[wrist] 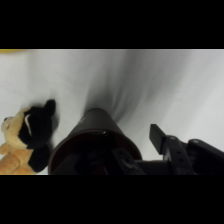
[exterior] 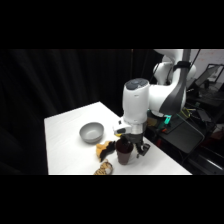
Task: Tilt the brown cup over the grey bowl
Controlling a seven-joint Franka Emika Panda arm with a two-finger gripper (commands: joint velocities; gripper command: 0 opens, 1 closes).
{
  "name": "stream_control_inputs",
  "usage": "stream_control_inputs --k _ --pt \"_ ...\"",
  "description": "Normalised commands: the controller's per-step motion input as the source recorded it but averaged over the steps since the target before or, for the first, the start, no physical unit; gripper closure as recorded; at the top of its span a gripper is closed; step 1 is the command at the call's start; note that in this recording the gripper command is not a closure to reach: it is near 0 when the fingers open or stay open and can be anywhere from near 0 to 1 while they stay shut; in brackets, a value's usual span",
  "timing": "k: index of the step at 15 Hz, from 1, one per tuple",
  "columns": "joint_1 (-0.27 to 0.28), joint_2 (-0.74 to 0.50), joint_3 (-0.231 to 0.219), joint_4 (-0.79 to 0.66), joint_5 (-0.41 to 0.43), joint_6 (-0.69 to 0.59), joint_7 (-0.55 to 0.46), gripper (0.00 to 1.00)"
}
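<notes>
The brown cup (exterior: 124, 153) stands upright on the white table, near its front edge. My gripper (exterior: 131, 145) is down at the cup's rim. In the wrist view the cup (wrist: 95, 132) fills the lower middle, seen from above its rim. My gripper (wrist: 114, 152) looks open: the right finger (wrist: 159, 136) stands clear of the cup's wall, while the other finger is lost in the dark at the rim. The grey bowl (exterior: 91, 132) sits to the cup's left and farther back, apart from it. It is out of the wrist view.
A small black-and-orange toy (exterior: 105, 149) (wrist: 27, 140) lies between bowl and cup, close to the cup's left side. A small round patterned item (exterior: 103, 170) lies at the table's front edge (exterior: 75, 172). Dark equipment stands off the table to the right.
</notes>
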Motion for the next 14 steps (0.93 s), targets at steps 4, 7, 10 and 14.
stream_control_inputs --k 4,7,10,14 --pt "-0.002 -0.01 -0.037 0.09 -0.082 -0.04 -0.04 0.59" --pt "0.013 -0.11 -0.061 0.03 -0.130 -0.10 0.02 0.09" --pt "-0.111 -0.28 0.035 0.01 0.057 -0.31 -0.17 0.09" --pt "-0.229 -0.54 0.098 0.04 0.327 -0.54 -0.45 0.10"
